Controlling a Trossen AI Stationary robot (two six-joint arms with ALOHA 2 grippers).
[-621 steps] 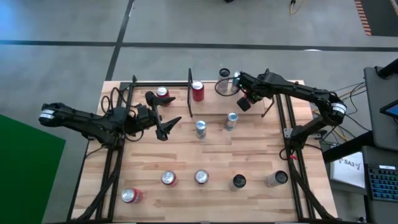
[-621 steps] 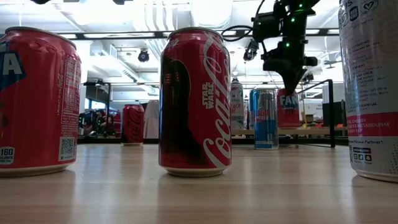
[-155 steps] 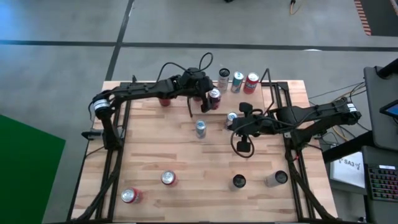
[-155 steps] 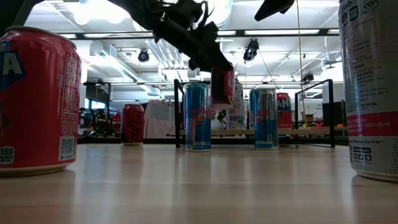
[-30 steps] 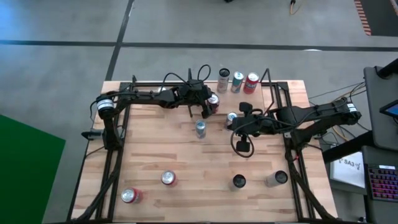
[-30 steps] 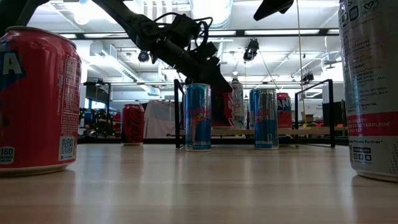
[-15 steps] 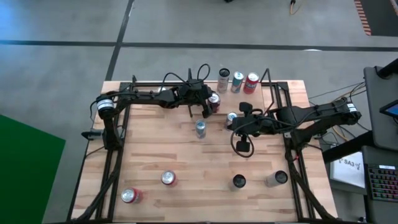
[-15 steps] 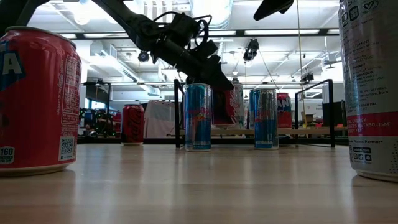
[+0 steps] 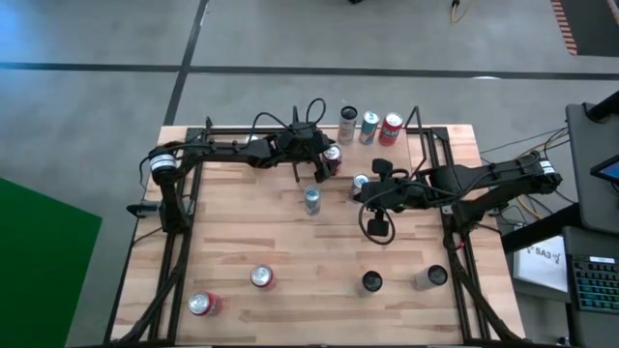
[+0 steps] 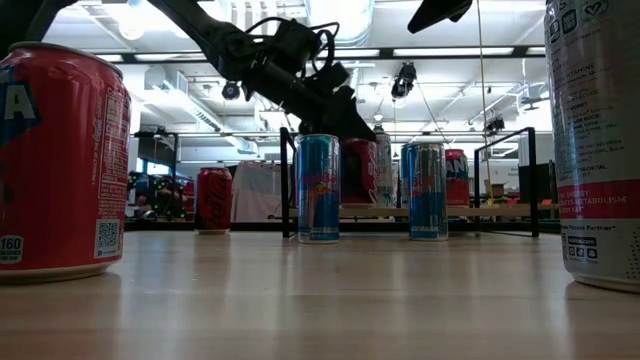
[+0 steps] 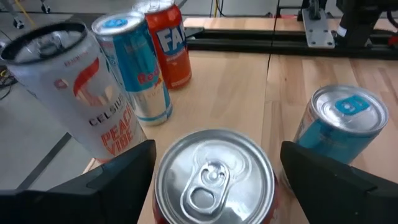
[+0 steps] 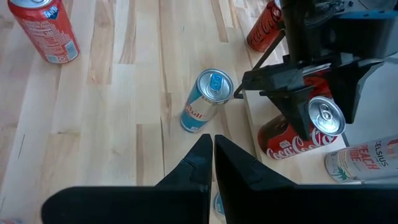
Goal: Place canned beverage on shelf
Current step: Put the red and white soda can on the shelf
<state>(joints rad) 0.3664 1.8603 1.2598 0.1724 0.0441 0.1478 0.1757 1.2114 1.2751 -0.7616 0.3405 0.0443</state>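
A red Coca-Cola can (image 9: 332,159) stands upright on the shelf (image 9: 387,155), a light board in a black frame at the table's far right. It stands near the shelf's left post. My left gripper (image 9: 327,164) reaches over from the left and is open around this can; the can's silver top shows between its fingers in the left wrist view (image 11: 214,177). My right gripper (image 12: 213,155) is shut and empty. It hovers above the table's middle (image 9: 368,200), to the near right of the can. A white Celsius can (image 11: 81,93), a blue Red Bull can (image 11: 140,68) and an orange Fanta can (image 11: 168,46) stand farther back on the shelf. My left gripper has the Coca-Cola can's upper wall (image 12: 311,134) between its two open fingers, one on each side just below the rim. The fingers (image 12: 292,121) come slanting down from above and from the table's left. The can is upright, its base on the shelf board (image 12: 298,174).
A blue Red Bull can (image 9: 311,200) stands on the table just near of the shelf, and another blue can (image 9: 361,182) stands by my right arm. Two red cans (image 9: 261,277), (image 9: 201,304), a dark can (image 9: 371,282) and a silver can (image 9: 428,278) stand along the near edge.
My left gripper has moved to the shelf, open around the Coca-Cola can. In the low view the can leaned slightly half a second ago and now stands upright on the board.
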